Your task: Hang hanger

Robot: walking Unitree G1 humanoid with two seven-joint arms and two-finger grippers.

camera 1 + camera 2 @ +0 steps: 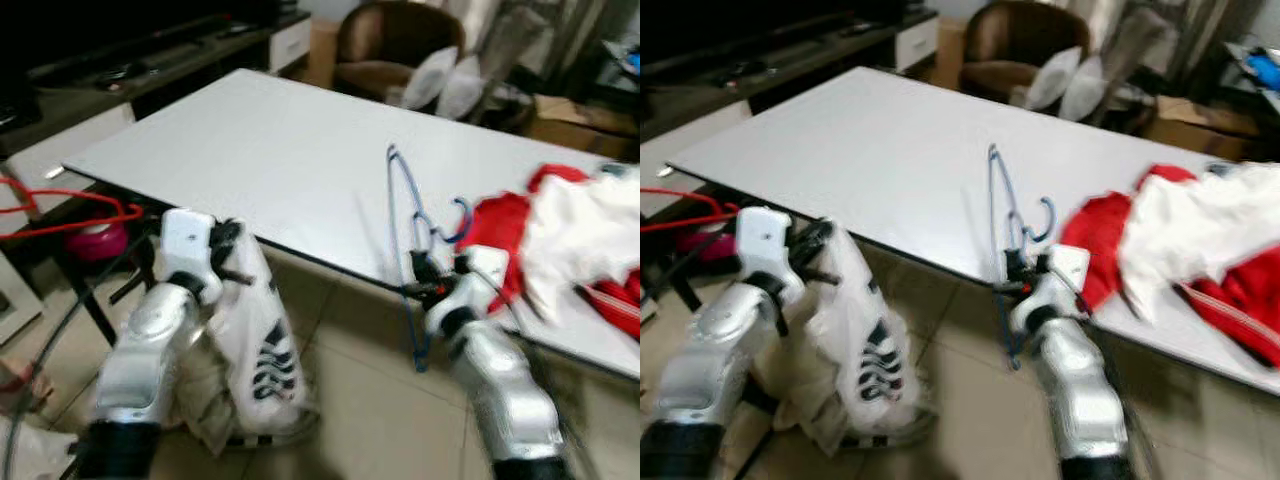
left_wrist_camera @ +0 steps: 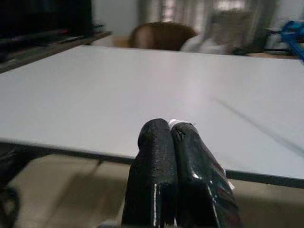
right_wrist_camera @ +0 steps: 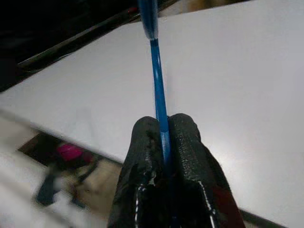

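A thin blue wire hanger (image 1: 402, 205) stands nearly upright over the front edge of the white table (image 1: 280, 150), its hook (image 1: 458, 220) pointing toward the red and white clothes. My right gripper (image 1: 428, 272) is shut on the hanger's wire; in the right wrist view the blue wire (image 3: 159, 99) runs out between the black fingertips (image 3: 183, 137). My left gripper (image 1: 228, 250) is shut on the top of a white plastic bag, below the table's front edge.
A heap of red and white clothes (image 1: 570, 240) lies on the table's right end. A red hanger (image 1: 70, 215) hangs at the far left above a pink object (image 1: 97, 242). A brown armchair (image 1: 385, 45) with white cushions stands behind the table. Tiled floor lies below.
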